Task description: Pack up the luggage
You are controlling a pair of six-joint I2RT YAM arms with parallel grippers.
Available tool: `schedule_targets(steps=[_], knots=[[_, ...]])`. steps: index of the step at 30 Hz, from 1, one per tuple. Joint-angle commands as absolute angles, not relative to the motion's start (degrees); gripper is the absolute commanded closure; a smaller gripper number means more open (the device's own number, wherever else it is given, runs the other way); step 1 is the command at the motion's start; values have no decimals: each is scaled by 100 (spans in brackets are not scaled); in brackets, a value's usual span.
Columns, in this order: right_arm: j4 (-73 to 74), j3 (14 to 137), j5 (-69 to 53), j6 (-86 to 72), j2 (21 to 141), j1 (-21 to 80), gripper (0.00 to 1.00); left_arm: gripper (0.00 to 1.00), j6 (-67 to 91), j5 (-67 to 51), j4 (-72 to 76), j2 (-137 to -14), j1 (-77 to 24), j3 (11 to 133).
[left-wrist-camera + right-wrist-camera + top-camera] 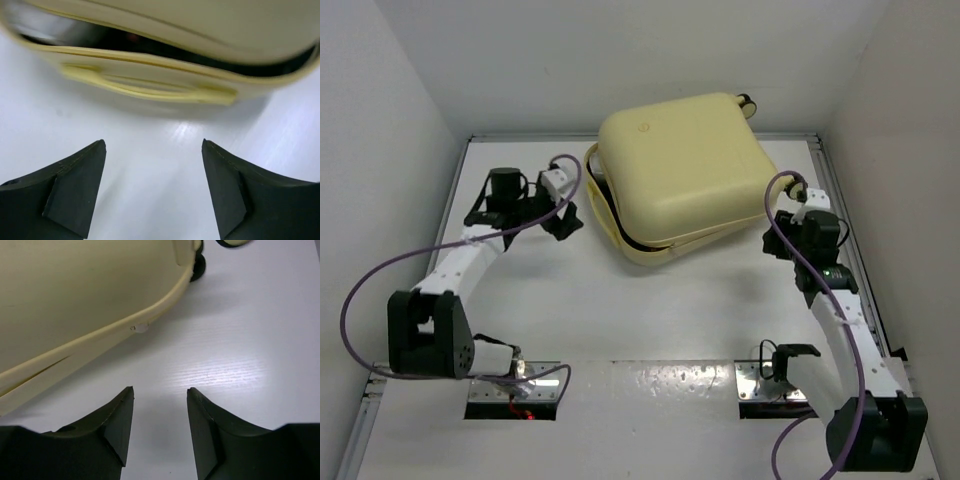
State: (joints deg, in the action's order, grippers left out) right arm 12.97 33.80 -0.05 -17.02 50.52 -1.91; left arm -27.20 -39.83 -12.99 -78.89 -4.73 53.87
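Observation:
The luggage (680, 175) is a large pale cream-yellow hard-shell suitcase lying flat at the back middle of the table, its lid resting down with a dark gap along the seam. In the left wrist view its side handle (150, 87) faces me below that gap, showing black lining. My left gripper (565, 220) hangs open just left of the luggage (165, 30), with nothing between its fingers. My right gripper (775, 240) sits open at the luggage's right front corner, empty, close to the shell (75, 300) without touching it. A small black wheel (198, 265) shows at the far corner.
White walls enclose the table on three sides. A purple cable loops over each arm. Another black wheel (747, 102) sticks out at the luggage's front right corner. Two metal base plates (515, 385) lie at the near edge.

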Motion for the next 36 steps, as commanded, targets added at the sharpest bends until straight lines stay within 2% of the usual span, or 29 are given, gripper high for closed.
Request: schedule_targets(steps=[1,3,6,8,9,13,14,16,17,19,23,25,26,29,32,33,36], knots=[[1205,3226,290,-2074,5079,-343,52,18,-591,-3596,-404,-7261,-220,5344],[1082,3208,438,-2285,5247,-465,52,18,-30,-3332,-404,-7137,-158,5344],[704,3453,659,-2408,5651,-878,46,17,482,-2603,-291,-7137,-158,5291],[519,3838,327,-2487,5991,-1324,40,17,711,-2348,-237,-7460,-106,5632],[414,3954,-327,-2513,6072,-1588,39,17,825,-2234,-159,-7619,-105,5799],[-383,4438,-528,-2444,6608,-1837,39,22,1334,-2083,-202,-8629,-105,6836],[-491,4682,-501,-2391,6696,-1854,39,26,1449,-2274,-202,-8840,-105,7238],[-658,4877,-658,-2382,7144,-1907,39,26,1939,-2967,-45,-9455,17,7601],[-842,5235,-790,-2469,7302,-2038,39,26,2186,-3710,156,-9622,122,7698],[-1088,5535,-1248,-2733,7839,-2127,39,25,2739,-4147,851,-9939,123,7699],[-1564,6070,-1380,-2787,8760,-2083,39,24,2288,-3781,695,-10055,-61,7848],[-1302,6318,-1204,-2917,9131,-2100,39,24,2058,-3666,528,-10055,-149,7901],[-753,6876,-1500,-2901,9375,-2153,37,24,1926,-3665,527,-10055,-202,7901],[145,7400,-1959,-1954,9510,-2224,33,22,1645,-3384,229,-9993,-202,8016],[27,6822,-2231,-347,8940,-2171,30,22,1460,-3331,176,-9870,-202,7955],[200,6620,-2293,414,8869,-2153,25,22,1459,-3331,176,-9870,-202,7893],[876,6827,-2583,1682,8754,-2188,17,22,1459,-3383,176,-9809,-202,7788]])
